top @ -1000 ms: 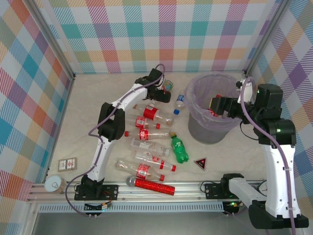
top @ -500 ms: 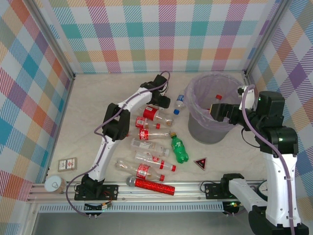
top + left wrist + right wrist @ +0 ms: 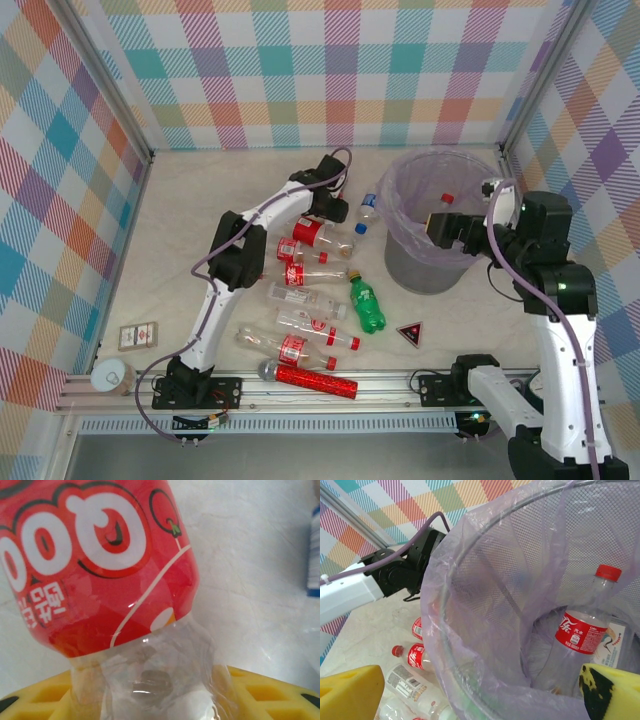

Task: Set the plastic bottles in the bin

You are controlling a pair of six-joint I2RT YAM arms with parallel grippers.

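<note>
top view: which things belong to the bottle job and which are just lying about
For the job: clear red-labelled plastic bottles, green plastic bottle, blue-capped clear bottle, round lilac-lined mesh bin.
Lying about: red glittery microphone, small dark triangle, small printed card.

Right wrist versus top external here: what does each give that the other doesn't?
Right wrist: deep inside the bin, the label and body of an upright red-labelled bottle against the mesh wall. Top external: the green bottle, microphone and dark triangle. Both: the bin, that bottle's red cap, the left arm and loose bottles beside the bin.
</note>
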